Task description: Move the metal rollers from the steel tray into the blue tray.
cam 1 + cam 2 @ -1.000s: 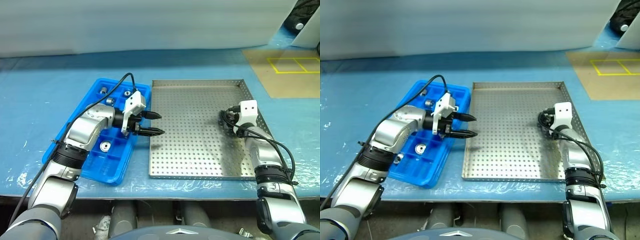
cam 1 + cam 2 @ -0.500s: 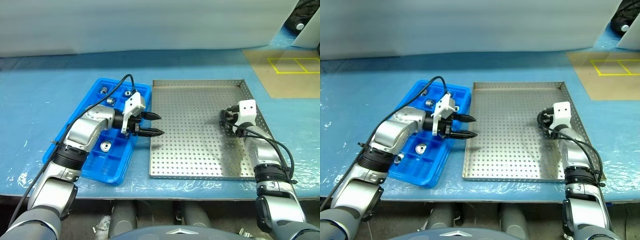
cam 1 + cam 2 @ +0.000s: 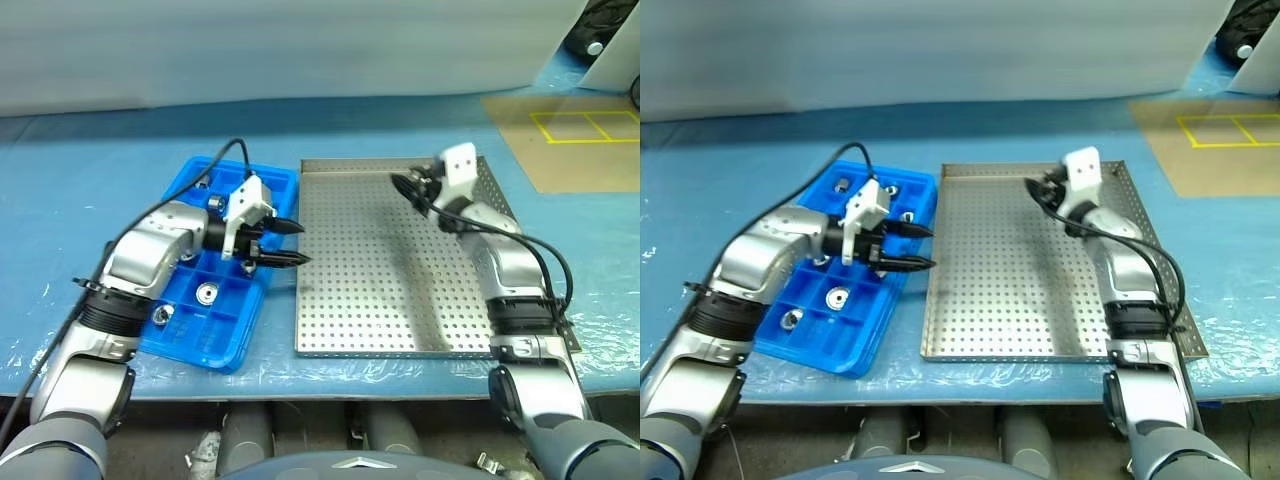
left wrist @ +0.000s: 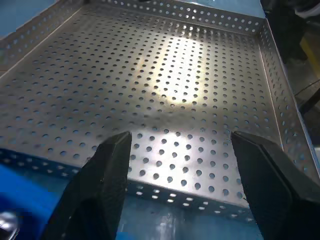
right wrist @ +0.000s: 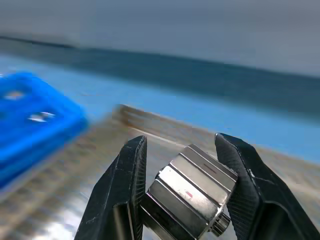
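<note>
Right gripper (image 5: 182,200) jaws clamped on one metal roller (image 5: 192,192), held above the far part of the steel tray (image 3: 395,300). Left gripper (image 3: 288,243) jaws apart, empty, at the seam between steel tray and blue tray (image 3: 195,335). Other rollers (image 3: 208,293) sit in blue tray compartments.

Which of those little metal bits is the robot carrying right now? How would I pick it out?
Find the big perforated steel tray in the middle of the blue table. Above its far part hangs the robot's right pincer, shut on one metal roller. That roller is the one up in the air between two black fingers, while the other rollers lie in the blue tray's compartments.
</note>
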Controlling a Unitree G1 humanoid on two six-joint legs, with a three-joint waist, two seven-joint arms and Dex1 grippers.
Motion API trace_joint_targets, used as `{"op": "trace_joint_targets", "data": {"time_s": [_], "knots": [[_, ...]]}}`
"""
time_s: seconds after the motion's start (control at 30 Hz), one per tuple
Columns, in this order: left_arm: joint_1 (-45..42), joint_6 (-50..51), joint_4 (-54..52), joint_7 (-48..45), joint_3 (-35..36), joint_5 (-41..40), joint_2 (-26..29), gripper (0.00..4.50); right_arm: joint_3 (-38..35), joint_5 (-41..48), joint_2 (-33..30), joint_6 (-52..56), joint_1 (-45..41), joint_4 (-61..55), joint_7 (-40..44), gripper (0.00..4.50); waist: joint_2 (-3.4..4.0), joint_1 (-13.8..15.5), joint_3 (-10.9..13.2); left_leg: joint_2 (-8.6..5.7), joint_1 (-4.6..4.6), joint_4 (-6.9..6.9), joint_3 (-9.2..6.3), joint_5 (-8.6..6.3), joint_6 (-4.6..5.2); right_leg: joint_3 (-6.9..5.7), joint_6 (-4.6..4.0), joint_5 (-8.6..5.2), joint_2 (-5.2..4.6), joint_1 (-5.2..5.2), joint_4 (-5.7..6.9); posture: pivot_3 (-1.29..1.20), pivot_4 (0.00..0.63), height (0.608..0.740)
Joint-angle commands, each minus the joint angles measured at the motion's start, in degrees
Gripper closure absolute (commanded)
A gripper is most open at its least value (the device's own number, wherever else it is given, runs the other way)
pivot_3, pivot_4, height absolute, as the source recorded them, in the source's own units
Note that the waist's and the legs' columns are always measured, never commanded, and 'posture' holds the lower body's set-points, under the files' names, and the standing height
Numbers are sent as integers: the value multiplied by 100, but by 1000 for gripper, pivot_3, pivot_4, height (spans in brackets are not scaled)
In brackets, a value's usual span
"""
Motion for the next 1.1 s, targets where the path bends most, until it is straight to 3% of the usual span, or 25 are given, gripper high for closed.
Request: {"op": "trace_joint_targets", "data": {"time_s": [0.03, 0.23, 0.5, 0.77, 1.1], "knots": [[64, 81, -310, -56, 465, -188, 399, 1163, 352, 400, 59, 299, -197, -318, 750, 2775, 0, 29, 0, 0, -2, 0, 0, 0, 0, -1, 0, 0, 0, 0, -2, -45, 150, 740], [1013, 622, -1245, 49, 1211, -616, 1183, 1163, 1026, 501, 212, 167, -620, 157, 2051, 2775, -3, 157, 2, -2, -61, 7, -3, 6, -11, -4, 0, 0, -3, -54, 2, 120, 150, 740], [2684, 1586, -2824, 821, 2718, -1315, 1625, 1163, 1633, 770, 879, 378, -1063, 594, 3368, 2775, -19, 471, 10, 15, -67, 3, -19, 13, -23, -29, -18, -11, -2, -67, 33, 342, 150, 740], [4349, 2325, -4225, 1296, 4239, -2075, 1605, 1163, 2437, 613, 1275, 237, -1078, 1010, 4495, 2775, -24, 928, 10, 20, -68, 3, -31, 12, -24, -35, -20, -13, -3, -65, 33, 533, 150, 740], [5338, 2497, -5031, 1976, 4894, -2742, 1334, 1163, 2710, 75, 1765, -393, -1077, 1903, 4628, 2775, -23, 1437, 11, 18, -55, -24, -37, 15, -33, -24, -13, -18, -1, -68, 29, 609, 150, 740]]}}
